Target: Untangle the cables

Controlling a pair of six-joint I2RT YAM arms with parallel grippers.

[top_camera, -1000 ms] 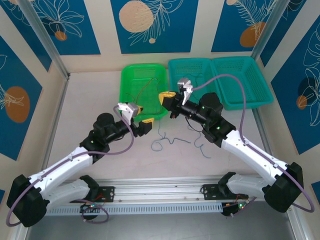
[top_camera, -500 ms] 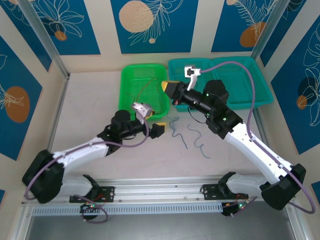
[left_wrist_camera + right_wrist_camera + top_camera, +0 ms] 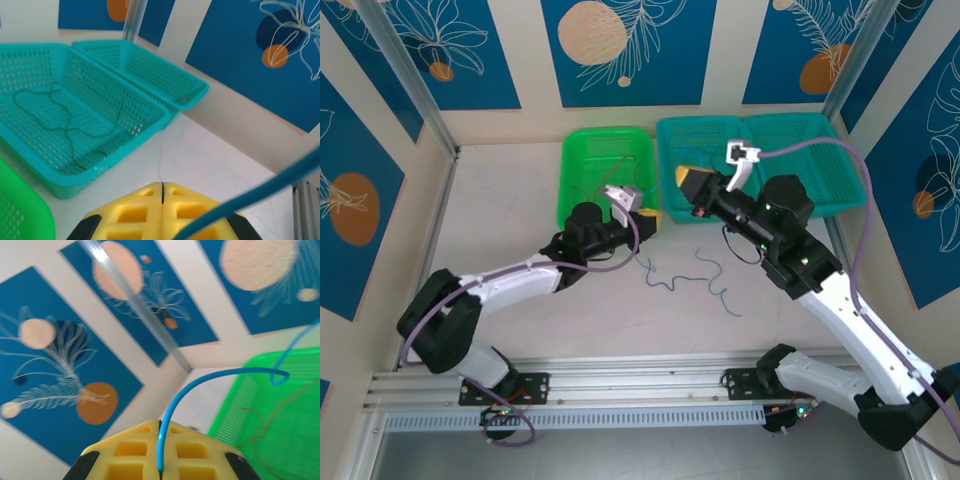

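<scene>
Found right pincer (image 3: 160,432) clamped on a blue cable (image 3: 200,377), held aloft at upper centre of the top view, presumably to draw it free of the tangle. Noted left pincer (image 3: 162,192) pressed shut, grip on anything unconfirmed. Recorded loose blue strands (image 3: 665,278) mid-frame on the surface (image 3: 500,220).

A green basket (image 3: 605,131) sits just beside two adjoining teal baskets (image 3: 705,121) (image 3: 820,160) at the tabletop's (image 3: 500,210) far edge, below blue floral wall panels (image 3: 620,70).
</scene>
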